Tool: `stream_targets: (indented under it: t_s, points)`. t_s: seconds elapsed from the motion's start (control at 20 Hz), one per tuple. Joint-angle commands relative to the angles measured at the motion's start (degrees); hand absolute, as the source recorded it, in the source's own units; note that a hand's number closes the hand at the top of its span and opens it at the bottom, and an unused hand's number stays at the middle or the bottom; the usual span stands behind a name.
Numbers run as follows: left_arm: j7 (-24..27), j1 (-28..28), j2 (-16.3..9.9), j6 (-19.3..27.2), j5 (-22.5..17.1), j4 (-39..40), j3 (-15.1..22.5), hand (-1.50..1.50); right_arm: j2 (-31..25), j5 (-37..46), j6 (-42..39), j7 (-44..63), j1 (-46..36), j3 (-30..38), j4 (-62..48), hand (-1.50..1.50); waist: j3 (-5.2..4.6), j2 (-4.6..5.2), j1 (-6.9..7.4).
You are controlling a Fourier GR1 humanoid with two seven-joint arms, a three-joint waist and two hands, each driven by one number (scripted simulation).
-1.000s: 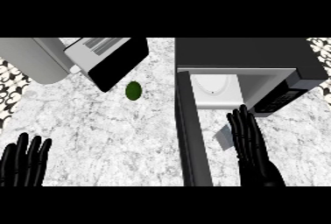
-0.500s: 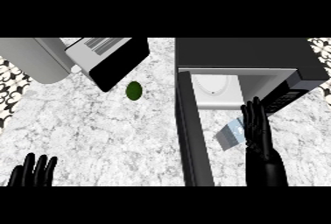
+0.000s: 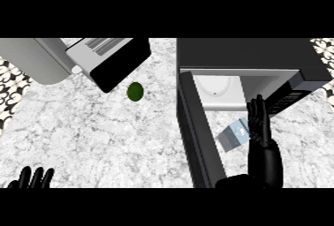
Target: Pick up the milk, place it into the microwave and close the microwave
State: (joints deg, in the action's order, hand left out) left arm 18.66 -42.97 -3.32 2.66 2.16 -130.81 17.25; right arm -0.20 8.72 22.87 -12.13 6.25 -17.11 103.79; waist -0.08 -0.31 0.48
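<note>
Pale milk (image 3: pixel 233 137) half-hidden behind right hand (image 3: pixel 258 128)

We see a grey-veined white marble counter (image 3: pixel 98 132) and a small dark green oval (image 3: pixel 135 91). Black microwave (image 3: pixel 241 55), white inside; both hands black.

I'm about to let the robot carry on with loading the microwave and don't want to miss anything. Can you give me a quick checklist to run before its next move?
1. Black microwave door swung open: ok.
2. White round plate inside visible, cavity free of other items: ok.
3. Pale blue-grey milk carton beside the right hand: ok.
4. Right hand closed round the carton: not ok, fingers straight.
5. Left hand resting at the lower left edge, out of the way: ok.
6. Small green oval object on the white marble counter, away from the door: ok.
</note>
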Motion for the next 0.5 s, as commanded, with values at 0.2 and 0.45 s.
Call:
stream_targets:
  t_s: [0.2,0.45]
  points:
    - [-0.59,-1.59,-2.77,-1.26,-3.90,-2.89,-3.56,-1.50,-4.36,-4.25,-2.57,-9.17,2.30,8.77,-7.95,-1.50,0.10,0.28,-0.23]
    - [1.88,-1.15,-0.40,0.92,0.79,1.63,1.73,-1.50,-4.42,-6.00,-5.08,-14.91,-1.12,11.65,-18.46,-1.50,0.11,0.33,-0.10]
